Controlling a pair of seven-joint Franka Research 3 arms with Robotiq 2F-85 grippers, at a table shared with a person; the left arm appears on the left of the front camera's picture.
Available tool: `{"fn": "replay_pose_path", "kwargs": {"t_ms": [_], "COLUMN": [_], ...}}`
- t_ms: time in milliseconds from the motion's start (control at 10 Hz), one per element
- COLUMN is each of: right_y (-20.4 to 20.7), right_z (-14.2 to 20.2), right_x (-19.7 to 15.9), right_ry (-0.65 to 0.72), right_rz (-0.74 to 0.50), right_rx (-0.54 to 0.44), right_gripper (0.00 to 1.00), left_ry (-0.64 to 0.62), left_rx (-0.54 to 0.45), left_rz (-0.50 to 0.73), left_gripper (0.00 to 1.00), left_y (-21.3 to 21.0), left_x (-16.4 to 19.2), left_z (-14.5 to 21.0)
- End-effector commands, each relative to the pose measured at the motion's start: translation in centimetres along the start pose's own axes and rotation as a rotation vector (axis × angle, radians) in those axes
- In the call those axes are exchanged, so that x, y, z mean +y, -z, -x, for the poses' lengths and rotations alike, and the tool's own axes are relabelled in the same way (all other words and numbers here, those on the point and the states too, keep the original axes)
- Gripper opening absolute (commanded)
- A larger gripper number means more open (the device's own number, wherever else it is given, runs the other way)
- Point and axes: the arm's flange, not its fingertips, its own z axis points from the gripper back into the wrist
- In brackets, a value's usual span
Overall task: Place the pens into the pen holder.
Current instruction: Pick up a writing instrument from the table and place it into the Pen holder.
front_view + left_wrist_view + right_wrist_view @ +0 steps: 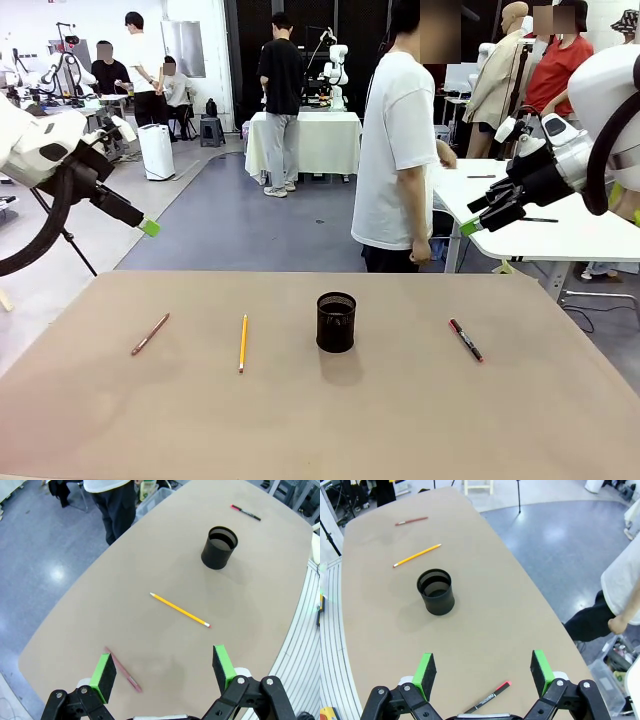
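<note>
- Black wire-mesh cylindrical pen holder point(336, 322), upright.
- Left of it: yellow pen point(242, 343), reddish-brown pen point(150, 334); right: black red-tipped pen point(465, 340).
- Raised, spread, empty: left gripper point(148, 228), right gripper point(468, 228).

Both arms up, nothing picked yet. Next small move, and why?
Probably lower the open right gripper onto the red-tipped black pen: it lies flat on the table right under that gripper, unheld, and the pen holder looks empty.

white rounded arms point(40, 145) end in black jaws tipped with green pads point(103, 675).
</note>
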Motion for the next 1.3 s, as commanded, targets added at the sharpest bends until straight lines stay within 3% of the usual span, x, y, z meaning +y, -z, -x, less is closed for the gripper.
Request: {"fn": "replay_pose_path", "kwargs": {"t_ms": [0,100,200,400,600,800,1200], "right_y": [0.0,0.7,1.6,3.8,6.9,9.7,14.3], "right_z": [0.0,-1.0,-2.2,-4.3,-4.5,-3.9,2.3], "right_x": [0.0,0.0,-1.1,-3.6,-6.2,-9.3,-8.8], "right_ry": [0.000,0.149,0.386,0.599,0.710,0.784,0.827], "right_rz": [0.000,-0.019,-0.026,0.047,0.141,0.163,0.177], "right_rx": [0.000,-0.032,-0.004,0.104,0.332,0.494,0.710], "right_gripper": [1.00,1.00,1.00,1.00,1.00,1.00,1.00], "left_ry": [0.000,0.000,0.000,0.000,0.000,0.000,0.000], "left_rx": [-0.007,-0.007,-0.007,-0.007,-0.007,-0.007,-0.007], "left_rz": [0.000,0.000,0.000,0.000,0.000,0.000,0.000], "left_gripper": [1.00,1.00,1.00,1.00,1.00,1.00,1.00], "left_y": [-0.1,-0.1,-0.1,-0.1,-0.1,-0.1,-0.1], "left_x": [-0.1,-0.1,-0.1,-0.1,-0.1,-0.1,-0.1], "left_z": [0.2,0.2,0.2,0.2,0.2,0.2,0.2]}}
